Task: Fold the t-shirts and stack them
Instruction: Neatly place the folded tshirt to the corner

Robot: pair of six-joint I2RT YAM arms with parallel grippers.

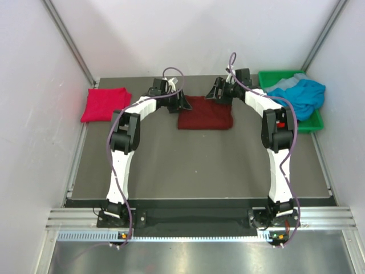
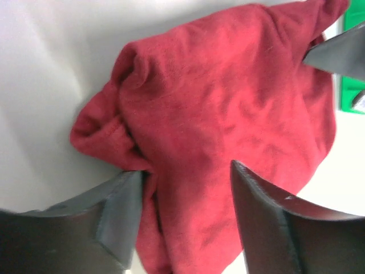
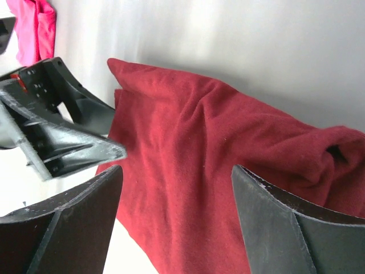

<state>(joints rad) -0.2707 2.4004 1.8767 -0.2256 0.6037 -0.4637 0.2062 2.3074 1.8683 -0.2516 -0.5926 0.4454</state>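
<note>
Top external view is showing the red shirt [image 1: 105, 104] lying folded, left of the maroon shirt [image 1: 206, 117]. The left gripper [image 1: 178, 104] and right gripper [image 1: 215, 94] are hovering at the maroon shirt's far corners, jaws wide apart, not squeezing anything. Right of it, the blue shirt [image 1: 302, 94] is sitting crumpled in the green bin [image 1: 311, 127]. Nothing is stacked yet.

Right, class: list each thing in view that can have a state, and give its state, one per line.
maroon t-shirt: roughly folded, lying on the table, not stacked.
crimson t-shirt: folded, lying alone at the far left.
teal-blue t-shirt: crumpled, unfolded, in the green bin.
left gripper: open, jaws astride the maroon t-shirt.
right gripper: open, over the maroon t-shirt.
</note>
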